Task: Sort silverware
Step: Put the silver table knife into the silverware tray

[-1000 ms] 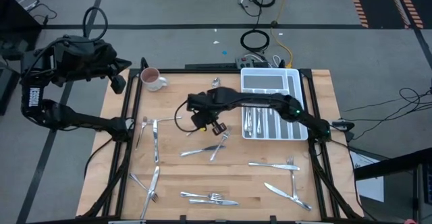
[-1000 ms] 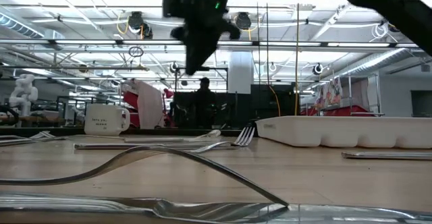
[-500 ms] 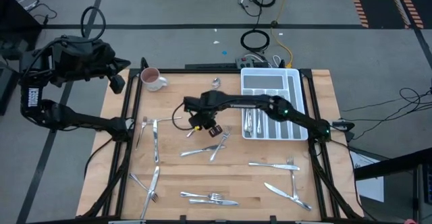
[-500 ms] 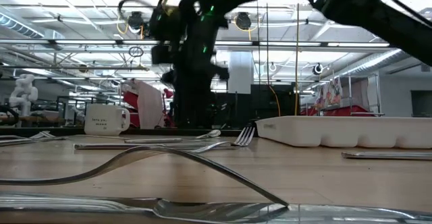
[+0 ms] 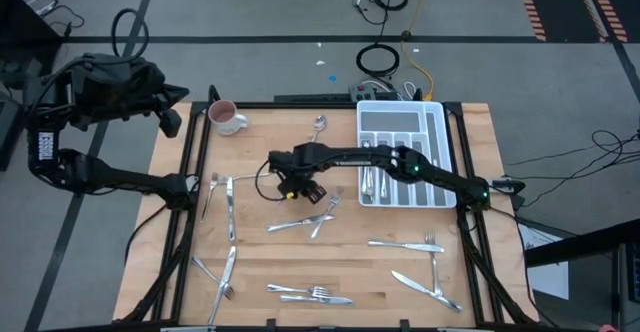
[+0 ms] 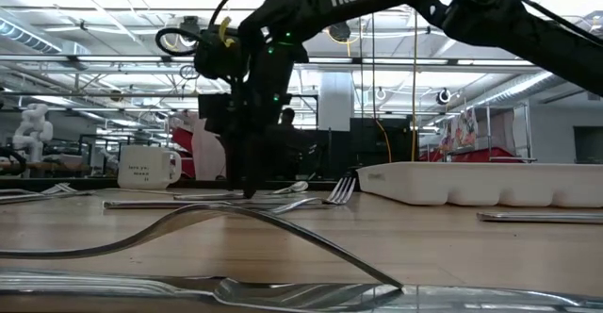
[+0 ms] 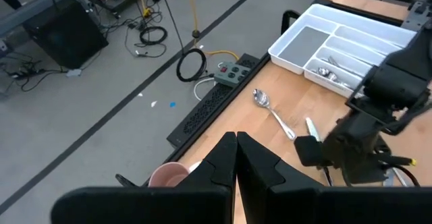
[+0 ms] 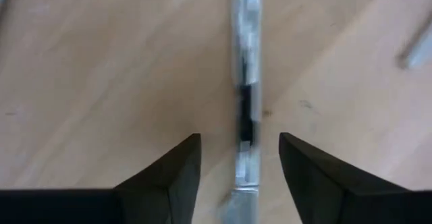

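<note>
Silverware lies scattered on the wooden table (image 5: 260,262). My right gripper (image 5: 290,189) hangs low over the table's middle, pointing steeply down and open. In the right wrist view one slim shiny piece (image 8: 246,62) lies flat on the wood, running lengthwise between the two open fingers (image 8: 177,170) without touching them. The low view shows the fingertips (image 6: 247,189) just above the tabletop. My left gripper (image 7: 236,150) is shut and holds nothing, raised high beyond the table's far left corner (image 5: 170,122).
A white compartmented tray (image 5: 400,107) at the far right holds several pieces. A white mug (image 5: 226,119) stands at the far left, with a spoon (image 5: 319,124) near the far edge. Crossed pieces (image 5: 310,220) lie just in front of the gripper, and others lie left (image 5: 230,212), near (image 5: 310,294) and right (image 5: 410,244).
My right gripper has come down from well above the table to just over its surface, shifting a little toward the table's left edge and rolling slightly. Its fingers have opened on the way down.
</note>
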You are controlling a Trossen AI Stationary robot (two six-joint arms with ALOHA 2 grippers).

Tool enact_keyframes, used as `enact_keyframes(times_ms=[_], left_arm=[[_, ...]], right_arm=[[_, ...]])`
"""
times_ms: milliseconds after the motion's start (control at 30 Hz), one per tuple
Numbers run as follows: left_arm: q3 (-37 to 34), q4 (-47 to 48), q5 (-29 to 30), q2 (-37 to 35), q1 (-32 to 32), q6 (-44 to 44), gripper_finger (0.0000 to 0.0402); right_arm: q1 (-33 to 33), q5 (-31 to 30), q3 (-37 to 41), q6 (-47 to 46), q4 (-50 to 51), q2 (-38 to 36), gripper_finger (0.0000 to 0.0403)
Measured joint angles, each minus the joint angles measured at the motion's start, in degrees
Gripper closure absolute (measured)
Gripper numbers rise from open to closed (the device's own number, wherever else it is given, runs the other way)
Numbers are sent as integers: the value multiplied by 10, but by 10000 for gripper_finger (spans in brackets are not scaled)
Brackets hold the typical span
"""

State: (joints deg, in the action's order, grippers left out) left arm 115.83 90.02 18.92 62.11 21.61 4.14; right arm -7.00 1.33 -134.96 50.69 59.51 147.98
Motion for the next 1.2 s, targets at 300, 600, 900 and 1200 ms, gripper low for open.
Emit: enact_keyframes(times_ms=[300, 600, 900, 1200], left_arm=[[0, 0, 7, 0, 0, 0, 388], [0, 0, 7, 0, 0, 0, 388], [0, 0, 7, 0, 0, 0, 388], [0, 0, 7, -3, 0, 0, 388]], right_arm=[[-31, 54, -5, -19, 13, 42, 269], [-15, 40, -6, -43, 29, 53, 316], [-9, 35, -6, -102, 61, 51, 397], [16, 17, 2, -134, 76, 9, 402]])
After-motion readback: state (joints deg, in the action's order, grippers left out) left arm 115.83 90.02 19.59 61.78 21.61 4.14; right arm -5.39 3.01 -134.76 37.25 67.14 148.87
